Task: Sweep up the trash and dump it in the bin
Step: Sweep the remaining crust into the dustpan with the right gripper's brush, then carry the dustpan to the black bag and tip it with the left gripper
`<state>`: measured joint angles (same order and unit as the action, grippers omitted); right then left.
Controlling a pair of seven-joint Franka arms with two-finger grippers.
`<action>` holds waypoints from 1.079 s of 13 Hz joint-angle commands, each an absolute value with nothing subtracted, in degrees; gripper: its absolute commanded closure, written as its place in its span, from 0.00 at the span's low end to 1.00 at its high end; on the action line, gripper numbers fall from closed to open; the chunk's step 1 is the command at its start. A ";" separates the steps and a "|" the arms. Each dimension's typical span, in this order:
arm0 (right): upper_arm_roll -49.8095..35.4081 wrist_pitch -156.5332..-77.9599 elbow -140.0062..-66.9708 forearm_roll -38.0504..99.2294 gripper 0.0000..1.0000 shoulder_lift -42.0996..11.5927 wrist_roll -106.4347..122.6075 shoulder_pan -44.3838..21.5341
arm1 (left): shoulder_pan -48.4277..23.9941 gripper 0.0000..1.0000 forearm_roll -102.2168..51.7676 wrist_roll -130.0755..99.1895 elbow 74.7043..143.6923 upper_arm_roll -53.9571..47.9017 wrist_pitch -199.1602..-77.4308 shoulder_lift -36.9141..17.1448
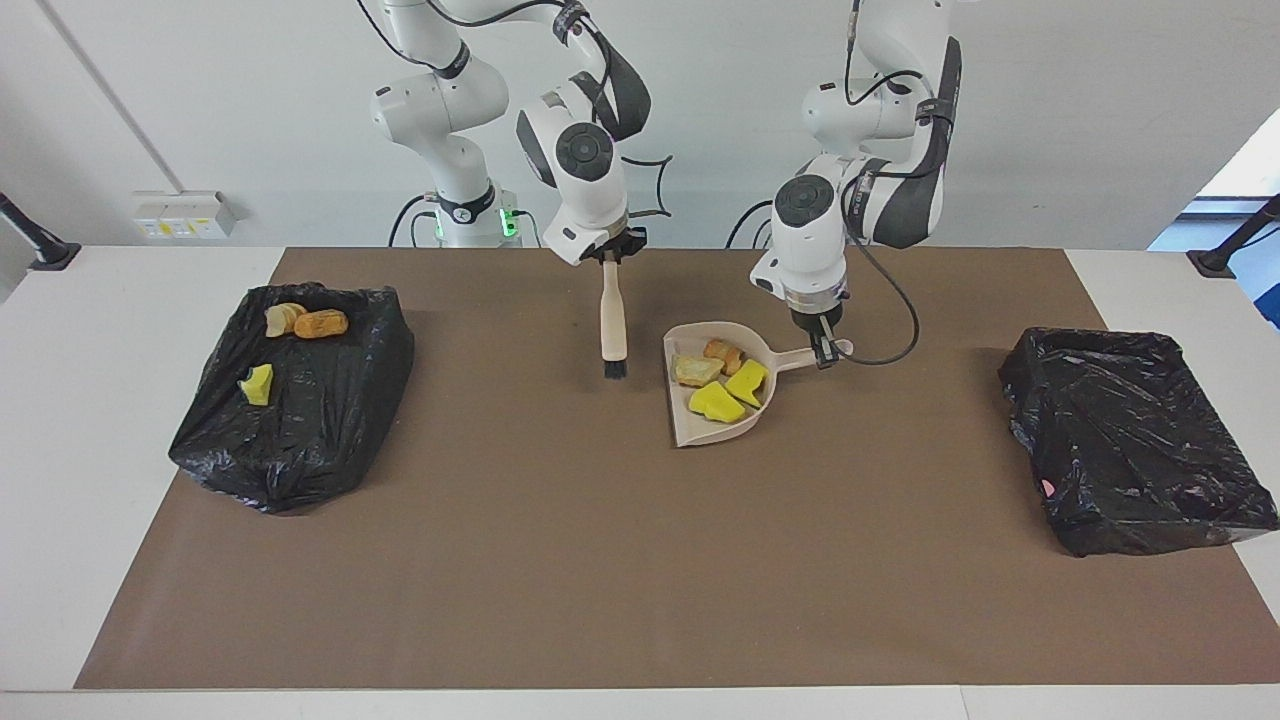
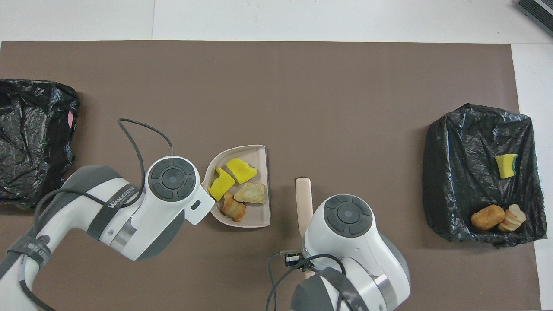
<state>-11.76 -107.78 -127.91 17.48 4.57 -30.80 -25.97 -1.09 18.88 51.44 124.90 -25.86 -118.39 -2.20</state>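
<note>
Four trash chunks (image 1: 722, 382) in the dustpan (image 1: 690, 432), near the middle of the tabletop (image 1: 640, 600) and closer to its robot edge. Left hand (image 1: 825, 352) clamped on the pan's handle; right hand (image 1: 610, 257) clamped on the top of the brush (image 1: 612, 320), bristles down, just beside the pan's open lip toward the right arm's end. Three more chunks (image 1: 298, 323) already on the black bag (image 1: 290, 400) at the right arm's end of the tabletop; another black bag (image 1: 1130, 440) at the left arm's end, holding none. Sweeping apparently done, dumping not yet. Main risk from here: chunks sliding out over the open lip if the pan dips forward or swings fast on the way to a bag. Grip far out on a thin handle, so possible twisting or sagging under load. Also a possible snag on loose, crumpled plastic, or a pour short of the bag's edge, scattering chunks back onto the tabletop.
</note>
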 commanded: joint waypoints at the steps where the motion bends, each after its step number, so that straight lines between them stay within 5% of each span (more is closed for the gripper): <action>1: -12.22 -110.21 -128.67 17.57 1.00 5.98 -36.82 -27.60 | -1.32 1.00 18.11 55.97 123.84 -22.34 -118.83 -0.27; 7: -12.39 -110.82 -129.72 26.10 1.00 2.99 -36.91 -32.42 | -1.32 1.00 16.52 69.60 122.61 -10.49 -116.64 4.74; 14: -12.30 -115.66 -134.20 25.67 1.00 2.28 -39.29 -37.27 | -1.41 1.00 15.04 82.68 111.55 8.67 -110.39 4.14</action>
<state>-12.36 -113.79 -132.01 25.33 0.83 -38.16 -36.74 -1.02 17.46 77.50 115.35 4.19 -112.34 4.72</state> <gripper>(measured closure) 0.736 0.687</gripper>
